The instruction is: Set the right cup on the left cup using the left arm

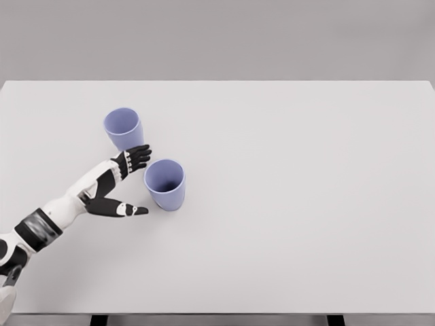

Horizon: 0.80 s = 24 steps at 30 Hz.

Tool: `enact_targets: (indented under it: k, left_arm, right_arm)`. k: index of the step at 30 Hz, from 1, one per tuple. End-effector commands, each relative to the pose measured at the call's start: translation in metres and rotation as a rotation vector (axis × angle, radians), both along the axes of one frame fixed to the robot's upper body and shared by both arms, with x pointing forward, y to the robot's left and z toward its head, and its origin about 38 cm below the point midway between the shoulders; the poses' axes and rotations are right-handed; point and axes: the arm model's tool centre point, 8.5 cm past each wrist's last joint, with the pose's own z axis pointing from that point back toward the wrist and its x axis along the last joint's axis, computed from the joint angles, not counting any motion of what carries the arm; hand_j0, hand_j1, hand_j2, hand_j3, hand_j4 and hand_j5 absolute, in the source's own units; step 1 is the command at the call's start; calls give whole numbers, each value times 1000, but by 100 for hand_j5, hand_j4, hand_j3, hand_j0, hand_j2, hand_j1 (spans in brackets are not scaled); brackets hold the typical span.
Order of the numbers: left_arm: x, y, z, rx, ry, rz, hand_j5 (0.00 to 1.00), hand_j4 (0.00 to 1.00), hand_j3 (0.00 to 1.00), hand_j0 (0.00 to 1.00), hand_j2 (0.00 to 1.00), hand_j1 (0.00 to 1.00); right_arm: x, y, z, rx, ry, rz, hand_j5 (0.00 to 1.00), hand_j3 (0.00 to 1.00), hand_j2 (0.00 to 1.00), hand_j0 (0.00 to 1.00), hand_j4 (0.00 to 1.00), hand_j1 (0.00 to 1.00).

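While the white counter (292, 204) spreads wide beneath the head camera, the robot's left arm reaches in from the lower left toward two lavender cups standing upright and apart near its left side. The left hand (126, 183) is spread open and holds nothing: its dark fingers (136, 157) lie between the cups, just beside the left cup (124, 128), while the thumb (129, 210) points at the base of the right cup (164, 185). The right cup sits nearer the camera, just off the open palm, not yet grasped. The right arm is out of view. Judged from here, the risk is a clumsy close: with the fingers so near the left cup, a sweep inward could nudge or tip it, and a thumb pressing low could push the right cup away instead of pinching it. No brand, label or writing is visible on either cup or the counter.
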Motion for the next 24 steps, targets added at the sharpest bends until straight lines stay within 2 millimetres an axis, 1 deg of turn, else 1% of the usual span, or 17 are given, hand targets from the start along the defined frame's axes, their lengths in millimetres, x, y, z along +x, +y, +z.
enact_targets:
  k: [1,4,11,13,18,24]
  left_arm:
    - [0,-3,-1,-13,3,-3,100,100,100,100,100,100]
    - [1,-6,2,-14,-8,-10,100,100,100,100,100,100]
    - [2,-8,1,25,-20,-11,100,100,100,100,100,100]
    - [4,-13,0,41,-33,-10,100,100,100,100,100,100]
    - [5,-11,1,52,-38,-7,100,100,100,100,100,100]
    - [6,-15,-1,68,-49,-6,100,100,100,100,100,100]
  right_arm:
    - [0,0,0,0,0,1,100,100,100,100,100,100]
    - [0,0,0,0,1,0,100,100,100,100,100,100]
    - [0,0,0,0,0,0,100,100,100,100,100,100]
    - [0,0,0,1,0,0,100,100,100,100,100,100]
    - [0,0,0,0,0,-2,100,100,100,100,100,100]
    - [0,0,0,0,0,0,100,100,100,100,100,100]
